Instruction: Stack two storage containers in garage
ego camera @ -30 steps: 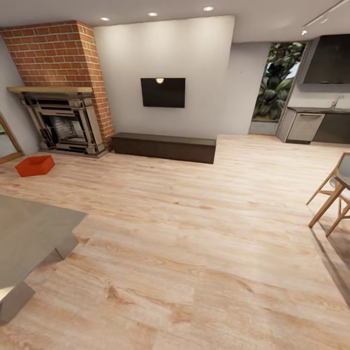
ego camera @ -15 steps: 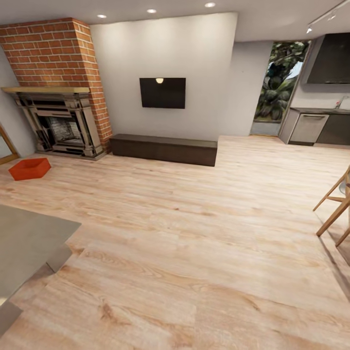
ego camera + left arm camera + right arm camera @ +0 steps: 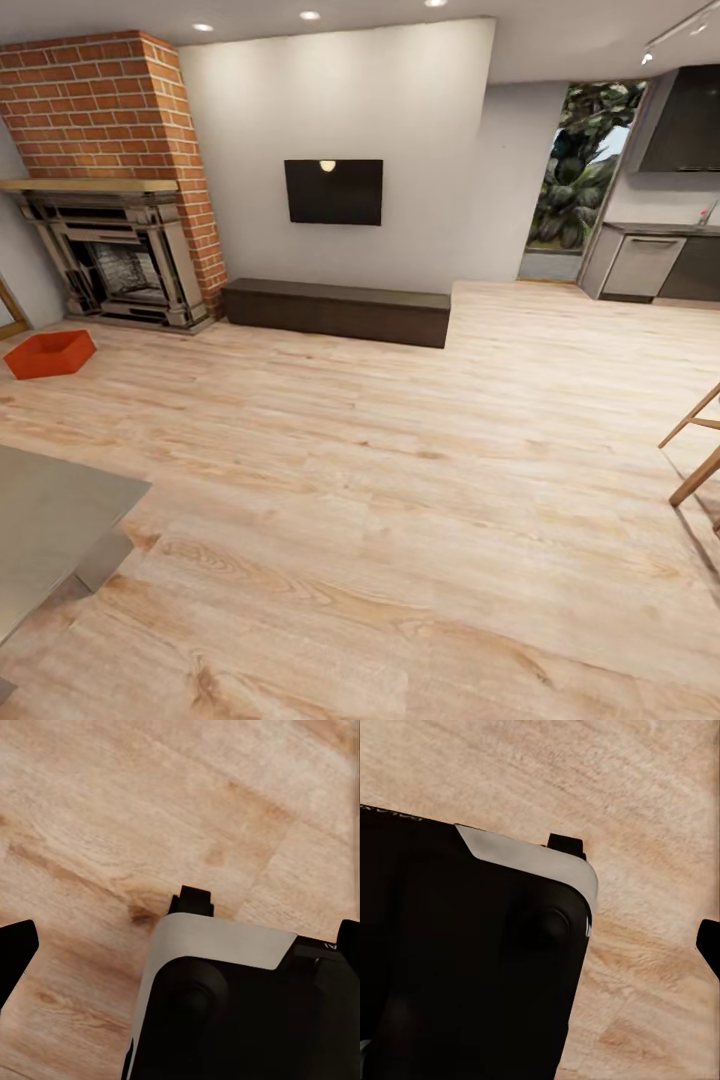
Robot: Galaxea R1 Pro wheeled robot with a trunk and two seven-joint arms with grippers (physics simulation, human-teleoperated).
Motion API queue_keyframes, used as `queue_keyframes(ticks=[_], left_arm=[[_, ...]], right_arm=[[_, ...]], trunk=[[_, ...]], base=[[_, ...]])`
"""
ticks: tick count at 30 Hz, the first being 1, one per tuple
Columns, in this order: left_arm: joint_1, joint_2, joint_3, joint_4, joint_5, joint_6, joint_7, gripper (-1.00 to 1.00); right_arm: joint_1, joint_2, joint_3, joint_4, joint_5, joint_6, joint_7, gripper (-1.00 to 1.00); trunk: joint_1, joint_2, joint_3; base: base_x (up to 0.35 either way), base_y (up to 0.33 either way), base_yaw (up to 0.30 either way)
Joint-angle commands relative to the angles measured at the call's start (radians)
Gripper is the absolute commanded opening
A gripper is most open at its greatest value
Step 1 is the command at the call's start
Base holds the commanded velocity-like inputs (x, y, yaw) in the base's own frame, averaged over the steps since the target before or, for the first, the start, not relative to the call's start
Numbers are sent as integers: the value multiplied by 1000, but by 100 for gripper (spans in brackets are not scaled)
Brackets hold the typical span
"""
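Note:
One red-orange open-topped storage container point(image 3: 50, 353) sits on the light wood plank floor of the living room, at the far left in front of the fireplace point(image 3: 110, 255). In the left wrist view my left gripper point(image 3: 182, 949) is open, its two black fingertips point(image 3: 15, 952) wide apart over the wood floor with nothing between them. In the right wrist view my right gripper point(image 3: 540, 945) has one black fingertip point(image 3: 709, 943) at the picture's edge, spread wide and holding nothing. Part of the robot's black and white body point(image 3: 225, 1005) lies below both grippers.
A red brick chimney point(image 3: 110, 110) rises above the fireplace. A long low dark-brown cabinet point(image 3: 335, 312) stands under a wall screen point(image 3: 333, 191). A grey table corner point(image 3: 50, 520) is near left, wooden chair legs point(image 3: 695, 450) at right, kitchen units point(image 3: 660, 265) at the back right.
The whole head view has shifted: the camera has moved, so the container, fireplace and table sit further left in the picture and the chair further right. Nothing in the room has moved.

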State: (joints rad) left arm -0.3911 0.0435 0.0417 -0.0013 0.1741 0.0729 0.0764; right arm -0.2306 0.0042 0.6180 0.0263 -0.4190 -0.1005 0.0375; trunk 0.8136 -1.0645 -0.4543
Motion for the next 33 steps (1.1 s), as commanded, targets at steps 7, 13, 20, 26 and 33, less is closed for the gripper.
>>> queue_keyframes(ticks=[7, 13, 20, 26, 33], left_arm=[[0, 0, 4, 0, 5, 3, 2, 100], [0, 0, 4, 0, 5, 3, 2, 100], [0, 0, 4, 0, 5, 2, 2, 100], [0, 0, 3, 0, 5, 2, 2, 100], [0, 0, 4, 0, 5, 2, 2, 100]], right_arm=[[-2, 0, 8, 3, -11, -5, 4, 100], [-1, 0, 8, 3, -11, -5, 4, 100], [-1, 0, 8, 3, -11, -5, 4, 100], [-1, 0, 8, 3, -11, -5, 4, 100], [-1, 0, 8, 3, -11, -5, 4, 100]], trunk=[[1, 0, -1], [1, 0, -1], [1, 0, -1], [1, 0, -1], [1, 0, -1]], base=[[322, 0, 0], [322, 0, 0], [322, 0, 0], [322, 0, 0], [322, 0, 0]])
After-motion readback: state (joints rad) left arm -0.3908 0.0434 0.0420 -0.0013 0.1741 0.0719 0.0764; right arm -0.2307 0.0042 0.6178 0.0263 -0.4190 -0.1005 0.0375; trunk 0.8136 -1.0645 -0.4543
